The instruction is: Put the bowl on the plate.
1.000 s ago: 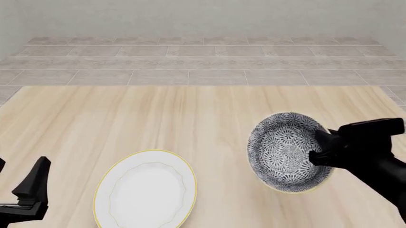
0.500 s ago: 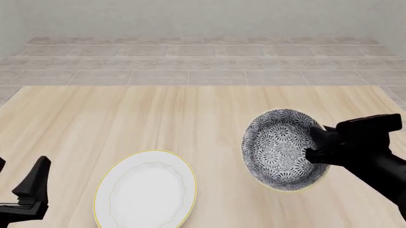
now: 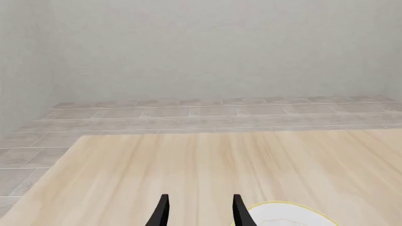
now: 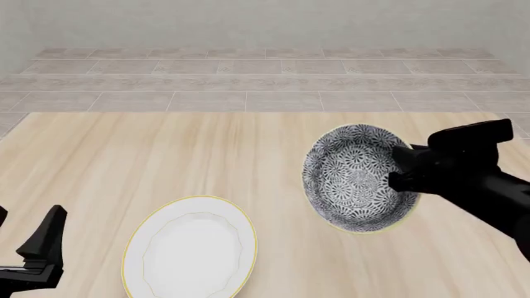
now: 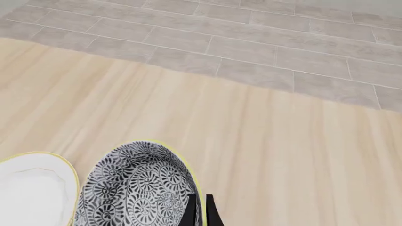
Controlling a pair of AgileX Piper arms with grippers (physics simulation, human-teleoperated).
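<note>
The right gripper point(image 4: 398, 171) is clamping the near-side rim of the round deep bowl point(image 4: 356, 179) with the dense grey-and-white floral inside and pale yellowish-green rim, one finger inside the wall and one outside, as the right wrist view is showing. The bowl is hanging tilted above the pale wooden table point(image 4: 207, 149), its opening facing the front camera, to the right of and well apart from the flat white plate with the thin yellow rim point(image 4: 190, 247), which is lying on the table near the front edge.

The left gripper point(image 4: 37, 248) is standing parted and holding nothing, off to the left of the plate.

Risks, as judged: the grip is taking only a thin section of rim, so the tilted bowl is liable to pivot or slip out during the carry. Releasing it while it is tilting this steeply is likely to land it on edge and let it roll off the plate. Lowering short of centre is risking the bowl's foot catching the plate's rim and shifting the plate
</note>
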